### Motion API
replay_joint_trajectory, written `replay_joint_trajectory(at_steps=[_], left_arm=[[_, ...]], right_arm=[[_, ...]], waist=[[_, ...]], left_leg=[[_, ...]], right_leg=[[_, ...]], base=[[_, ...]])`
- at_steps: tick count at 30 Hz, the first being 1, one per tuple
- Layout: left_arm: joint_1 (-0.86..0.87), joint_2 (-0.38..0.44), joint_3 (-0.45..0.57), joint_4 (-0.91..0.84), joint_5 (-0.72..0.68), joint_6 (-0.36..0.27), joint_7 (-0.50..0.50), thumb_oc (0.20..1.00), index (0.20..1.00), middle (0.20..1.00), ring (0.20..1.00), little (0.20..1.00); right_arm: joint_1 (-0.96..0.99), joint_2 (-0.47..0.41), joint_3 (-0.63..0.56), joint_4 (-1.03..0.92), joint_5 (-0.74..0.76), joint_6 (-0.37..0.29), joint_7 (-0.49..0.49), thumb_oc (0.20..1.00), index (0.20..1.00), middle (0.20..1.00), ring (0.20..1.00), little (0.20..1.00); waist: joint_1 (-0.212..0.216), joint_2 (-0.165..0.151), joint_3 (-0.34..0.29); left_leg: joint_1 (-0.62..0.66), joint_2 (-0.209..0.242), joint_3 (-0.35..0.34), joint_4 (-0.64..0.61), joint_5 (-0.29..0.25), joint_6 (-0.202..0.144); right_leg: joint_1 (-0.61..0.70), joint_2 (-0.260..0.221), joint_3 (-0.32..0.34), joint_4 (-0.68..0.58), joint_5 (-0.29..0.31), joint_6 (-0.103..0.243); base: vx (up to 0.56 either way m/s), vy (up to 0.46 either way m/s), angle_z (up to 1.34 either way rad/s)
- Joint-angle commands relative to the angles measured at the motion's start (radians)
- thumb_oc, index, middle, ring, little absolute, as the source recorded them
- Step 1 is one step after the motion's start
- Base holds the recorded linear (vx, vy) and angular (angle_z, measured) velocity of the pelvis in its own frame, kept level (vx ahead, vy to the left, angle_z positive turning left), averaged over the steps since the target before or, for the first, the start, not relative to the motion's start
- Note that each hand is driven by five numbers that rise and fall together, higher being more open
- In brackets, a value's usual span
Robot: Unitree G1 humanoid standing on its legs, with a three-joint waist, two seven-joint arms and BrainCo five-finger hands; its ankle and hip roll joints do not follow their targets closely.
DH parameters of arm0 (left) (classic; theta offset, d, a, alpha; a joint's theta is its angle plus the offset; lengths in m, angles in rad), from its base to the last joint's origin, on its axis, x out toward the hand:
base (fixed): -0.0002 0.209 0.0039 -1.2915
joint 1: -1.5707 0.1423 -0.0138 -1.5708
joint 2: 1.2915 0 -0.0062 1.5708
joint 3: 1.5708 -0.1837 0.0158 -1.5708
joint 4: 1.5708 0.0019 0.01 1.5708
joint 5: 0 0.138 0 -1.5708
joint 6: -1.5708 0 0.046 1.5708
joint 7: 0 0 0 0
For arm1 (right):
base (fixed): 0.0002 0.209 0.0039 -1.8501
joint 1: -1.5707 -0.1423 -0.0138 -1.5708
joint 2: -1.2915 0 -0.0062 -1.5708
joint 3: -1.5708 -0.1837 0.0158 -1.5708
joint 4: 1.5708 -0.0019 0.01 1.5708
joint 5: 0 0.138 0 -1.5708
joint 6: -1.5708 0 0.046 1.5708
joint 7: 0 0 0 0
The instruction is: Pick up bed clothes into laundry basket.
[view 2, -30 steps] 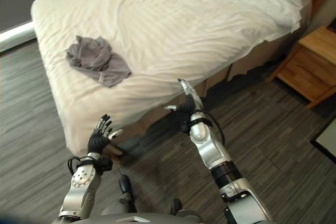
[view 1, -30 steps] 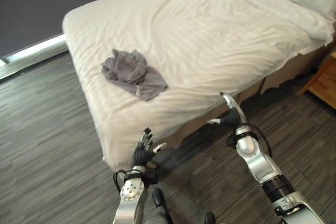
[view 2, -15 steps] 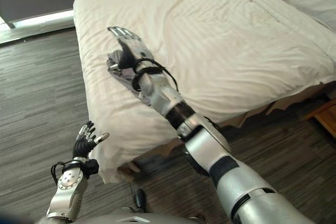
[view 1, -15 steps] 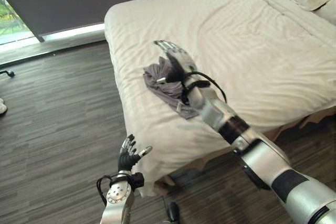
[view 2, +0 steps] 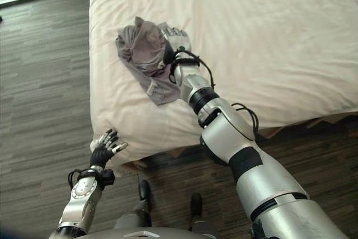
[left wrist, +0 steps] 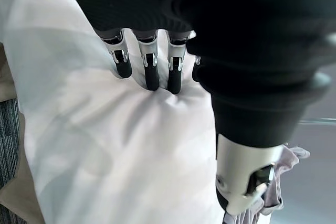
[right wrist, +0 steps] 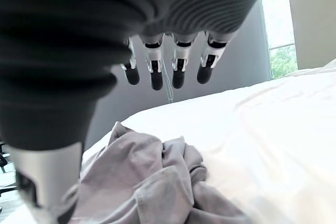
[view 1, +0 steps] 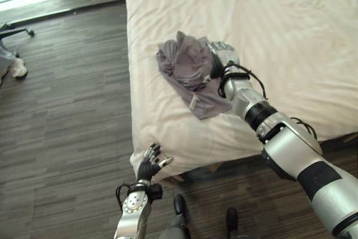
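Your target, the grey garment, lies crumpled on the white bed near its left edge, in the upper middle of the left eye view, with one flap trailing toward the bed's near edge. Your right hand sits just beside the heap on its right side, reaching in from the lower right; its fingers are straight and spread above the cloth in the right wrist view, holding nothing, and you cannot tell whether they touch the fabric. Your left hand shows at the lower middle of the left eye view, just in front of the bed's near corner, well apart from the garment, fingers loosely extended and empty. Dark wood-grain floor fills the left side of the frame.
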Motion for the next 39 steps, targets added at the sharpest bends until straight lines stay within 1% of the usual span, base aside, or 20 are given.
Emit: replay_joint_trajectory(at_steps=[1, 7, 8, 9, 10, 11, 12, 13, 15, 19, 21, 25, 26, 27, 30, 33, 35, 36, 37, 39], left_arm=[[-0.157, -0.024, -0.033, -0.032, -0.038, -0.023, -0.045, 1.000, 1.000, 1.000, 1.000, 1.000], [-0.204, -0.032, -0.045, 0.008, -0.032, -0.020, -0.026, 1.000, 1.000, 1.000, 1.000, 1.000], [-0.848, 0.157, 0.002, 0.437, -0.105, 0.099, 0.002, 1.000, 1.000, 1.000, 1.000, 1.000], [-0.876, 0.163, 0.006, 0.459, -0.104, 0.091, -0.005, 1.000, 1.000, 1.000, 1.000, 1.000], [-0.957, -0.068, 0.030, 0.598, -0.042, 0.059, 0.122, 1.000, 1.000, 1.000, 1.000, 1.000], [-1.182, -0.188, 0.050, 0.753, -0.035, 0.021, 0.304, 1.000, 1.000, 1.000, 1.000, 1.000], [-1.231, -0.186, 0.047, 0.836, -0.032, 0.009, 0.313, 1.000, 1.000, 1.000, 1.000, 1.000], [-1.246, -0.183, 0.054, 0.849, -0.031, 0.003, 0.311, 1.000, 1.000, 1.000, 1.000, 1.000], [-1.318, -0.194, 0.015, 0.975, -0.049, -0.067, 0.309, 1.000, 1.000, 1.000, 1.000, 1.000], [-1.338, -0.222, -0.019, 1.007, -0.050, -0.086, 0.293, 1.000, 1.000, 1.000, 1.000, 1.000], [-1.355, -0.227, -0.041, 1.031, -0.066, -0.080, 0.271, 1.000, 1.000, 1.000, 1.000, 1.000], [-1.366, -0.227, -0.050, 1.052, -0.080, -0.067, 0.257, 1.000, 1.000, 1.000, 1.000, 1.000], [-1.320, -0.209, -0.054, 1.031, -0.085, -0.061, 0.249, 1.000, 1.000, 1.000, 1.000, 1.000], [-1.312, -0.210, -0.057, 1.026, -0.085, -0.060, 0.250, 1.000, 1.000, 1.000, 1.000, 1.000], [-1.189, -0.207, -0.059, 0.836, -0.046, -0.058, 0.226, 1.000, 1.000, 1.000, 1.000, 1.000], [-0.956, -0.215, -0.067, 0.618, -0.030, -0.061, 0.204, 1.000, 1.000, 1.000, 1.000, 1.000], [-0.878, -0.215, -0.077, 0.557, -0.028, -0.059, 0.199, 1.000, 1.000, 1.000, 1.000, 1.000], [-0.785, -0.241, -0.089, 0.468, -0.025, -0.057, 0.193, 1.000, 1.000, 1.000, 1.000, 1.000], [-0.785, -0.236, -0.082, 0.461, -0.029, -0.041, 0.185, 1.000, 1.000, 1.000, 1.000, 1.000], [-0.793, -0.229, -0.077, 0.485, -0.036, -0.025, 0.181, 1.000, 1.000, 1.000, 1.000, 1.000]], right_arm=[[-0.205, 0.026, 0.010, 0.087, 0.001, -0.007, -0.048, 1.000, 1.000, 1.000, 1.000, 1.000], [-0.252, 0.010, 0.020, 0.144, 0.023, -0.005, -0.074, 1.000, 1.000, 1.000, 1.000, 1.000], [-0.267, 0.021, 0.032, 0.146, 0.029, -0.019, -0.044, 1.000, 1.000, 1.000, 1.000, 1.000], [-0.284, 0.017, 0.028, 0.148, 0.028, -0.019, -0.043, 1.000, 1.000, 1.000, 1.000, 1.000], [-0.252, 0.124, -0.045, 0.146, 0.063, -0.023, -0.047, 1.000, 1.000, 1.000, 1.000, 1.000], [-0.251, 0.210, -0.055, 0.141, 0.100, 0.006, -0.082, 1.000, 1.000, 1.000, 1.000, 1.000], [-0.280, 0.210, -0.033, 0.154, 0.086, 0.027, -0.075, 1.000, 1.000, 1.000, 1.000, 1.000], [-0.288, 0.210, -0.031, 0.156, 0.086, 0.027, -0.075, 1.000, 1.000, 1.000, 1.000, 1.000], [-0.363, 0.226, 0.021, 0.230, 0.108, 0.035, -0.083, 1.000, 1.000, 1.000, 1.000, 1.000], [-0.387, 0.223, 0.035, 0.314, 0.157, 0.006, -0.097, 1.000, 1.000, 1.000, 1.000, 1.000], [-0.393, 0.224, 0.032, 0.378, 0.166, 0.006, -0.104, 1.000, 1.000, 1.000, 1.000, 1.000], [-0.385, 0.224, 0.032, 0.405, 0.162, 0.013, -0.096, 1.000, 1.000, 1.000, 1.000, 1.000], [-0.343, 0.061, 0.063, 0.346, 0.194, -0.062, -0.033, 1.000, 1.000, 1.000, 1.000, 1.000], [-0.338, 0.061, 0.062, 0.344, 0.194, -0.062, -0.033, 1.000, 1.000, 1.000, 1.000, 1.000], [-0.204, 0.028, 0.054, 0.223, 0.128, -0.072, -0.086, 1.000, 1.000, 1.000, 1.000, 1.000], [-0.102, -0.036, 0.049, 0.051, 0.088, -0.076, -0.121, 1.000, 1.000, 1.000, 1.000, 1.000], [-0.082, -0.047, 0.044, 0.014, 0.078, -0.073, -0.126, 1.000, 1.000, 1.000, 1.000, 1.000], [-0.058, 0.085, 0.034, -0.008, 0.017, -0.029, -0.158, 1.000, 1.000, 1.000, 1.000, 1.000], [-0.105, 0.083, 0.017, 0.025, 0.025, 0.003, -0.168, 1.000, 1.000, 1.000, 1.000, 1.000], [-0.158, 0.064, 0.019, 0.053, 0.046, 0.018, -0.153, 1.000, 1.000, 1.000, 1.000, 1.000]], waist=[[0.000, -0.031, 0.022], [0.007, -0.028, 0.035], [-0.025, -0.014, 0.003], [-0.024, -0.018, 0.018], [-0.048, -0.021, 0.024], [-0.077, -0.023, 0.039], [-0.085, -0.021, 0.055], [-0.091, -0.016, 0.056], [-0.106, -0.011, 0.099], [-0.101, 0.000, 0.102], [-0.095, 0.015, 0.090], [-0.088, 0.020, 0.059], [-0.093, 0.023, 0.052], [-0.092, 0.021, 0.048], [-0.097, 0.025, 0.048], [-0.097, 0.027, 0.060], [-0.094, 0.024, 0.059], [-0.079, 0.021, 0.062], [-0.076, 0.019, 0.056], [-0.075, 0.016, 0.058]], left_leg=[[0.095, 0.012, 0.002, 0.004, -0.034, -0.109], [0.024, 0.014, -0.031, 0.004, -0.015, -0.124], [0.017, 0.028, -0.017, 0.004, -0.019, -0.139], [0.010, 0.027, -0.017, 0.004, -0.009, -0.138], [0.002, 0.024, -0.017, 0.004, -0.005, -0.137], [-0.029, 0.021, -0.026, 0.004, 0.002, -0.134], [-0.051, 0.019, -0.039, 0.004, 0.012, -0.134], [-0.059, 0.018, -0.045, 0.004, 0.015, -0.133], [-0.128, 0.012, -0.058, 0.004, 0.037, -0.134], [-0.198, 0.005, -0.055, 0.004, 0.051, -0.132], [-0.228, -0.010, -0.053, 0.004, 0.055, -0.132], [-0.238, -0.028, -0.039, 0.004, 0.055, -0.131], [-0.227, -0.034, -0.027, 0.004, 0.054, -0.133], [-0.227, -0.034, -0.026, 0.004, 0.053, -0.133], [-0.219, -0.042, -0.016, 0.004, 0.056, -0.132], [-0.209, -0.046, -0.007, 0.004, 0.054, -0.133], [-0.202, -0.046, -0.005, 0.004, 0.051, -0.133], [-0.185, -0.045, -0.003, 0.004, 0.039, -0.131], [-0.178, -0.045, -0.007, 0.004, 0.038, -0.130], [-0.170, -0.044, -0.004, 0.004, 0.037, -0.130]], right_leg=[[-0.117, -0.071, 0.004, -0.002, 0.106, 0.003], [-0.158, -0.064, -0.001, -0.002, 0.102, -0.005], [-0.171, -0.054, 0.030, -0.002, 0.092, -0.007], [-0.177, -0.054, 0.032, -0.002, 0.102, -0.009], [-0.187, -0.058, 0.042, -0.002, 0.111, -0.012], [-0.210, -0.061, 0.041, -0.002, 0.119, -0.015], [-0.228, -0.064, 0.038, -0.002, 0.125, -0.015], [-0.232, -0.065, 0.032, -0.002, 0.126, -0.015], [-0.301, -0.069, 0.034, 0.012, 0.148, -0.014], [-0.392, -0.080, 0.048, 0.055, 0.155, -0.013], [-0.434, -0.093, 0.067, 0.076, 0.159, -0.005], [-0.470, -0.106, 0.095, 0.089, 0.163, 0.000], [-0.468, -0.107, 0.106, 0.083, 0.168, 0.003], [-0.467, -0.107, 0.107, 0.081, 0.169, 0.003], [-0.453, -0.120, 0.108, 0.062, 0.179, 0.010], [-0.437, -0.126, 0.102, 0.040, 0.185, 0.019], [-0.427, -0.126, 0.097, 0.033, 0.185, 0.020], [-0.401, -0.129, 0.082, 0.015, 0.183, 0.022], [-0.385, -0.130, 0.076, 0.005, 0.179, 0.023], [-0.374, -0.129, 0.072, 0.001, 0.175, 0.025]], base=[[0.03, -0.120, 0.22], [0.03, -0.105, 0.21], [0.05, -0.011, 0.25], [0.06, 0.003, 0.49], [-0.07, -0.122, 0.44], [-0.07, -0.161, 0.16], [-0.08, -0.137, -0.13], [-0.08, -0.085, -0.26], [-0.13, -0.089, 0.08], [-0.10, -0.070, 0.21], [-0.06, -0.003, 0.14], [0.00, 0.078, -0.09], [0.03, 0.076, -0.08], [0.04, 0.041, 0.02], [0.00, 0.019, -0.04], [-0.01, 0.023, -0.01], [0.02, 0.011, -0.05], [0.04, -0.002, -0.03], [0.03, -0.011, -0.09], [0.02, -0.002, -0.15]])
